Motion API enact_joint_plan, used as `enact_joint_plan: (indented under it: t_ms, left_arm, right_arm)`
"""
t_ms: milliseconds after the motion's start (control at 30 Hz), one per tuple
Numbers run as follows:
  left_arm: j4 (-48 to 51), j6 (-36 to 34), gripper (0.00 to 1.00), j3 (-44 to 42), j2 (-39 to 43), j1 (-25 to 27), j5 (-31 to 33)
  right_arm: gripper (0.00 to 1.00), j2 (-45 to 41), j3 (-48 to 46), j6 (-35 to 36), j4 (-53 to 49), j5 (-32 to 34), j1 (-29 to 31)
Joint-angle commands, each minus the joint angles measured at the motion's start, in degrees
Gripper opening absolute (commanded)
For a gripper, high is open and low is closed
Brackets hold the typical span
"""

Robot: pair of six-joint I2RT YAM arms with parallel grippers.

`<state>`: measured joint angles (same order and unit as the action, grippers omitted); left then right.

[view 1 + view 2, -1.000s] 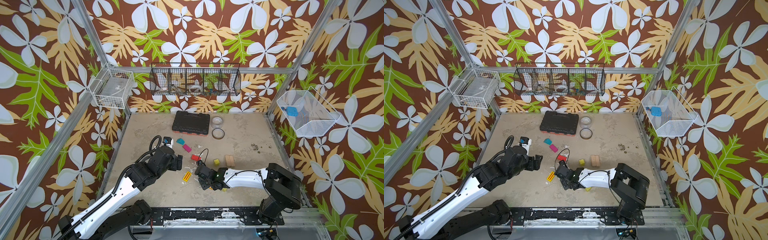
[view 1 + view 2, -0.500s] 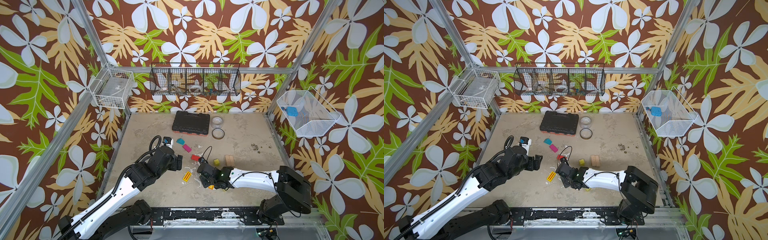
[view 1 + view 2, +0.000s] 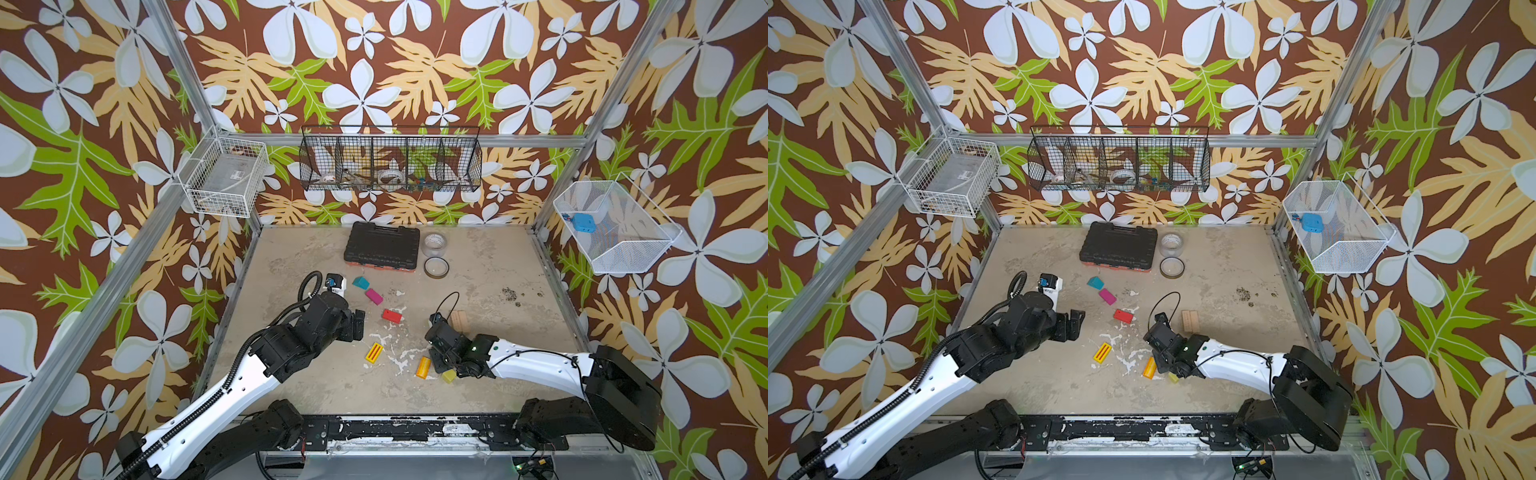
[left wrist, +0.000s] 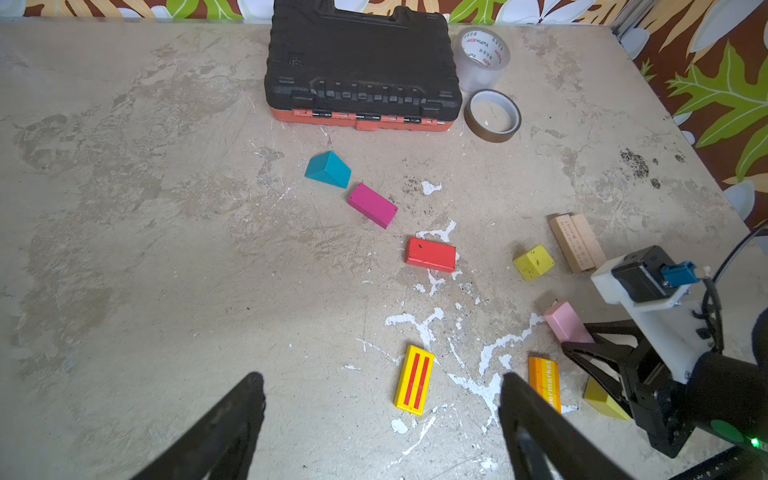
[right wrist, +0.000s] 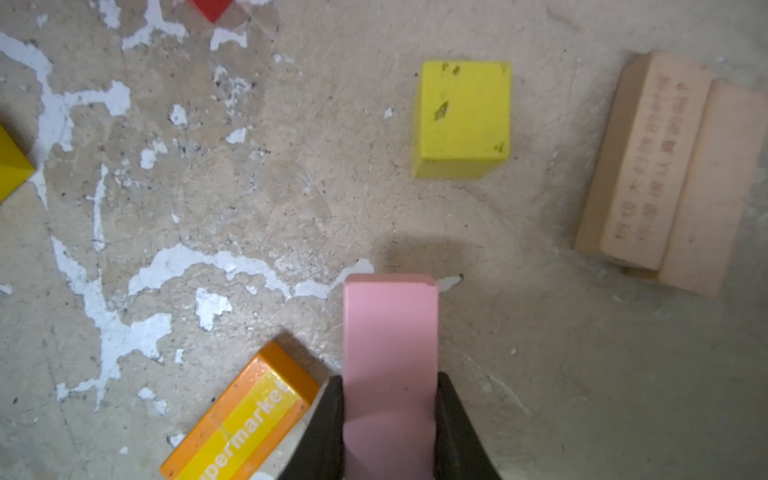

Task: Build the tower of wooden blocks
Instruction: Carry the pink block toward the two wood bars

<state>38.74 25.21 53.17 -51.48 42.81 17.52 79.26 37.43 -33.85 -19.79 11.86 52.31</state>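
My right gripper (image 5: 390, 382) is shut on a pink block (image 5: 390, 324), low over the table (image 3: 498, 266). An orange block (image 5: 245, 411) lies beside it, a yellow-green cube (image 5: 463, 118) and two plain wood bars (image 5: 665, 166) beyond. In both top views the pink block is hidden under this gripper (image 3: 436, 360) (image 3: 1160, 361). My left gripper (image 4: 381, 380) (image 3: 358, 326) hangs open and empty near a striped yellow brick (image 4: 413, 380). Teal wedge (image 4: 328, 169), magenta block (image 4: 372, 205) and red block (image 4: 430, 254) lie apart. No tower is in view.
A black tool case (image 3: 381, 247) and two tape rolls (image 3: 435, 243) (image 3: 436, 267) sit at the back of the table. Wire baskets (image 3: 390, 162) hang on the walls. Another yellow block (image 3: 449, 376) lies under my right wrist.
My right gripper has closed on the pink block and shifted right, uncovering the orange block. The left arm has not moved.
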Motion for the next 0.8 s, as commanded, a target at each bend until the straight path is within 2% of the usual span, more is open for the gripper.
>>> enact_joint_plan:
  t_ms: [0, 200, 300, 367, 433, 467, 667, 767]
  left_arm:
    - [-0.86, -0.47, 0.89, -0.11, 0.09, -0.02, 0.6]
    - [-0.87, -0.43, 0.89, -0.25, 0.19, 0.0, 0.78]
    - [-0.87, -0.38, 0.9, -0.21, -0.31, 0.0, 0.85]
    - [-0.69, -0.39, 0.89, -0.11, -0.63, -0.04, 0.77]
    - [-0.86, -0.51, 0.89, -0.09, -0.59, -0.02, 0.56]
    - [-0.78, -0.51, 0.89, -0.13, -0.59, -0.08, 0.61]
    - [-0.69, -0.3, 0.89, -0.22, -0.61, -0.03, 1.11]
    - [-0.68, -0.38, 0.89, -0.1, -0.77, -0.05, 0.77]
  right_arm:
    - [0.23, 0.83, -0.23, -0.17, -1.2, 1.03, -0.14]
    - [0.23, 3.67, -0.49, -0.08, -1.14, 1.63, -0.79]
    - [0.3, 4.71, -0.59, -0.08, -1.17, 1.59, -0.82]
    - [0.43, 4.63, -0.8, -0.06, -1.13, 1.87, -0.85]
    - [0.62, 4.09, -1.04, -0.08, -1.21, 2.23, -0.82]
    - [0.65, 3.84, -1.04, 0.01, -1.2, 2.06, -0.81]
    - [0.66, 2.11, -2.93, -1.59, -1.89, 0.92, -0.79]
    - [0.61, 1.38, -3.75, -3.47, -2.62, 2.58, -1.36]
